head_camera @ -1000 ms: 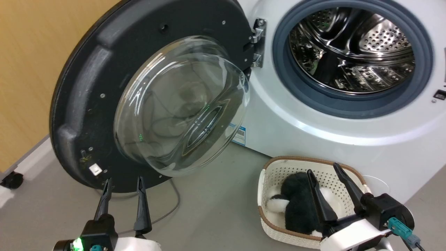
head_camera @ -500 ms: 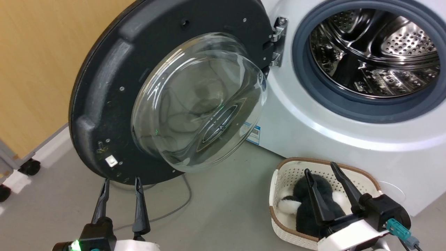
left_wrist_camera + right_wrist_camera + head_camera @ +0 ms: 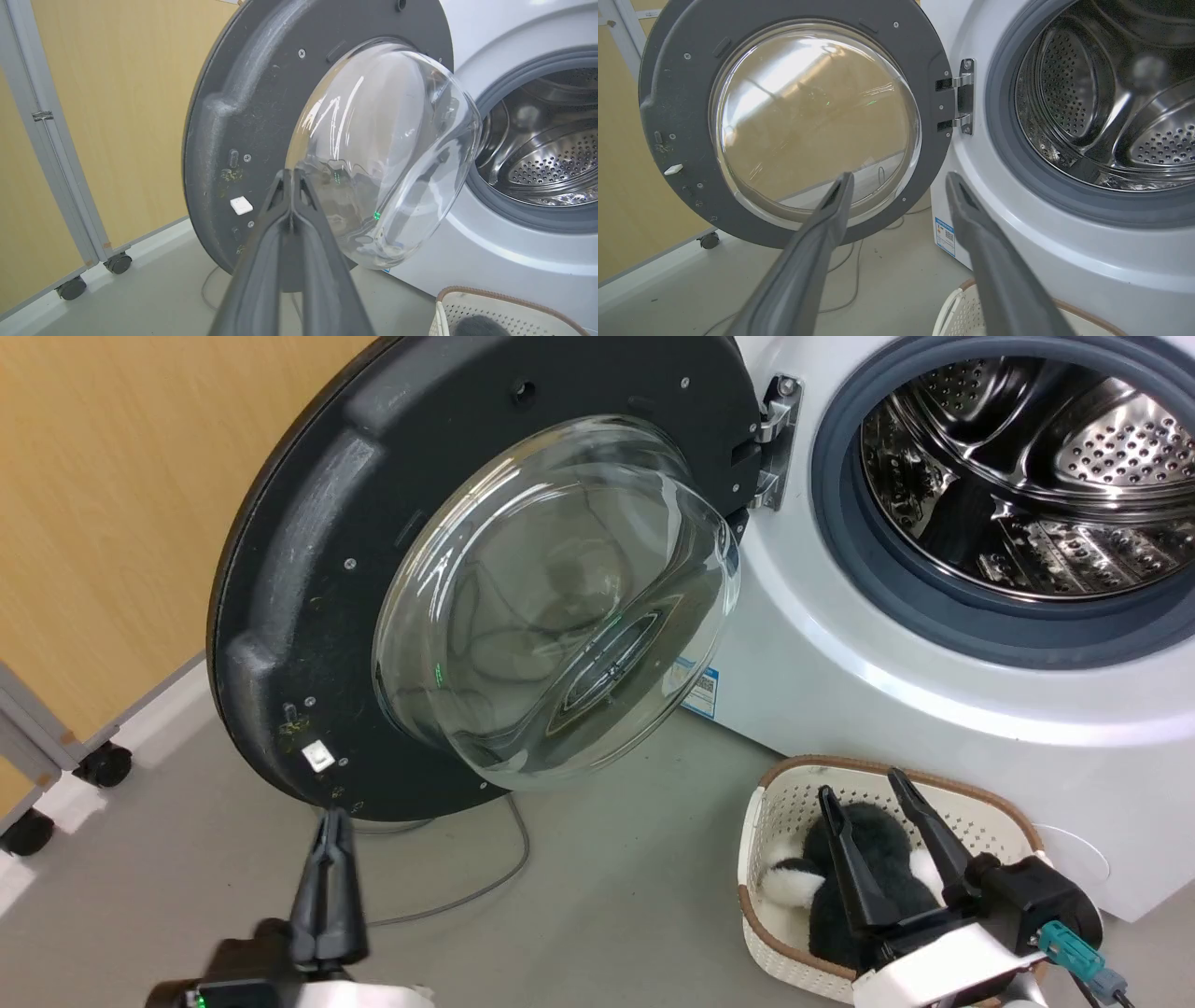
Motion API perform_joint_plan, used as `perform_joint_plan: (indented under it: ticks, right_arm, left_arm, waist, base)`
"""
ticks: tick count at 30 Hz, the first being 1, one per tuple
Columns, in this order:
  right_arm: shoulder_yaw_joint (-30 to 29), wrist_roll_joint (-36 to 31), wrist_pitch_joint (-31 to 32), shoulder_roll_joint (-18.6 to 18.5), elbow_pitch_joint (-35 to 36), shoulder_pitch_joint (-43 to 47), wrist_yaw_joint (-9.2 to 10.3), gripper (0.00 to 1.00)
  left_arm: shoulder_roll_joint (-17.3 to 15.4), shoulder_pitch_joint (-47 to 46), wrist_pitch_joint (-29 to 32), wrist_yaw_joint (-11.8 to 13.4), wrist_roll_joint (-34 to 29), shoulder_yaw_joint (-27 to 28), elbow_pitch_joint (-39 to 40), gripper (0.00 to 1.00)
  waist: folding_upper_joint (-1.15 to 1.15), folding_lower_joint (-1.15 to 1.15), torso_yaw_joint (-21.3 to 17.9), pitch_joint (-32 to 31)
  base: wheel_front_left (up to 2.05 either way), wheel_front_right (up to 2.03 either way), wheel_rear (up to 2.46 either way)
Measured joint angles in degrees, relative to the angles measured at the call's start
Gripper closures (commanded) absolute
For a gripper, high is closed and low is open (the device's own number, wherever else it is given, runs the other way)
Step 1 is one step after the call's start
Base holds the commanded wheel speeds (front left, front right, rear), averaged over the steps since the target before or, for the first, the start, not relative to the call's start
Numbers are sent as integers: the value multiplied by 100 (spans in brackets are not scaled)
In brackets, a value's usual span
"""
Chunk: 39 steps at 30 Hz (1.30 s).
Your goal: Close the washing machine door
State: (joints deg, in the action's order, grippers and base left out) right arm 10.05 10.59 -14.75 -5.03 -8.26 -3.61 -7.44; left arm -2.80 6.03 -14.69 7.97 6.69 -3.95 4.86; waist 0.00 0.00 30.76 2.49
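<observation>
Left jaws pressed together beside open washing machine door (image 3: 299, 616)

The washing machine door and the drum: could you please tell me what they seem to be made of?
The washing machine door: rim seems matte black moulded plastic, with a scuffed, dull surface; bulging centre seems clear glass, glossy with sharp reflections. The drum looks like polished steel, mirror-bright and perforated.

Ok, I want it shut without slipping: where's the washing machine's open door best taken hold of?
The large round black washing machine door: probably grip its thick plastic rim at the free left edge, opposite the metal hinge, coming from behind that edge. The bulging clear glass bowl is smooth and rounded, a poor hold. The shut left end effector hangs nearest.
</observation>
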Motion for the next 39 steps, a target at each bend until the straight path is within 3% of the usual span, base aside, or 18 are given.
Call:
perform_joint_plan:
  ticks: [6, 12, 15, 20, 25, 32, 35, 39]
  right_arm:
    - [-85, -5, 0, -7, 73, -1, 0, 0]
    - [-199, 1, 0, -65, 215, 20, 0, 0]
    - [-271, -4, -1, -103, 312, 70, 0, 0]
    - [-423, -83, 0, -144, 481, 196, 0, 0]
    - [-388, -163, 0, -155, 580, 221, 0, 0]
    - [-369, -146, 0, -205, 630, 221, 0, 0]
    - [-354, -146, 0, -223, 628, 220, 0, 0]
    - [-383, -120, 0, -222, 630, 219, 0, 0]
  left_arm:
    - [2, -38, -4, -34, 399, 565, 481, 100]
    - [-220, -781, -7, -710, 921, 1629, 531, 100]
    - [-443, -1354, -7, -1012, 1362, 2105, 146, 100]
    - [-781, -2496, 279, -1259, 2704, 2729, -1025, 100]
    - [-1176, -3471, 1051, -1319, 4053, 3377, -2340, 100]
    - [-1229, -4346, 2506, -801, 5842, 4273, -4036, 100]
    - [-1278, -4414, 3041, -770, 6210, 4391, -4456, 100]
    - [-1283, -4415, 3774, -1006, 6414, 4245, -4698, 100]
  waist:
    - [0, 0, -4, 71]
    - [0, 0, -5, 196]
    - [0, 0, -14, 256]
    - [0, 0, -25, 374]
    - [0, 0, -145, 509]
    - [0, 0, -344, 655]
    - [0, 0, -403, 668]
    - [0, 0, -447, 648]
  base:
    - [0, 0, 0]
    - [0, 0, 0]
    - [0, 0, 0]
    - [0, 0, 0]
    - [0, 0, 0]
    - [0, 0, 0]
    - [0, 0, 0]
    - [0, 0, 0]
